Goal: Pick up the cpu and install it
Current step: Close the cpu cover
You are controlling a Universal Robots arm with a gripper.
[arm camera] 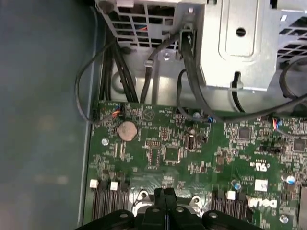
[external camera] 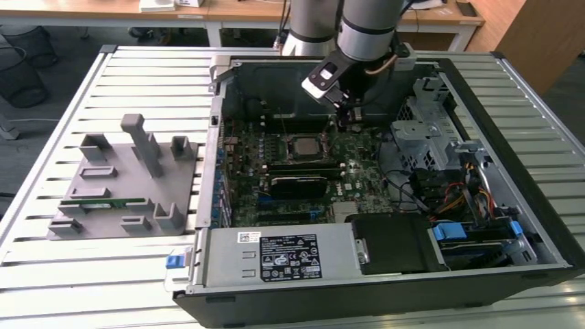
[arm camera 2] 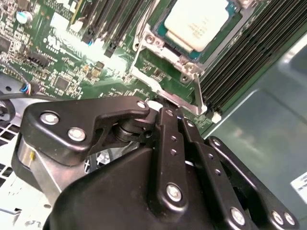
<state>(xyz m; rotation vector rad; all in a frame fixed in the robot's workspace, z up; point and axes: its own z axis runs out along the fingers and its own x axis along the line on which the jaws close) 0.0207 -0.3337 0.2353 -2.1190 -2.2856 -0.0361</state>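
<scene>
The cpu [external camera: 300, 145] lies flat in its socket on the green motherboard [external camera: 357, 181] inside the open computer case. In the second wrist view its shiny silver top [arm camera 2: 194, 21] sits inside the metal socket frame [arm camera 2: 160, 45]. My gripper [external camera: 349, 125] hangs just beyond the socket's far edge, toward the exterior view's right. Its two black fingers [arm camera 2: 168, 125] are pressed together with nothing between them, and the tips rest at the thin metal socket lever [arm camera 2: 184, 101]. In the first wrist view the closed fingertips [arm camera: 165, 195] sit over the socket's edge.
A grey metal drive cage [external camera: 429, 133] with cables stands on the exterior view's right of the gripper. A black block [external camera: 297, 184] lies below the socket and the power supply [external camera: 279, 255] at the near side. A grey fixture [external camera: 128, 181] holding a green memory stick [external camera: 109, 203] sits outside the case.
</scene>
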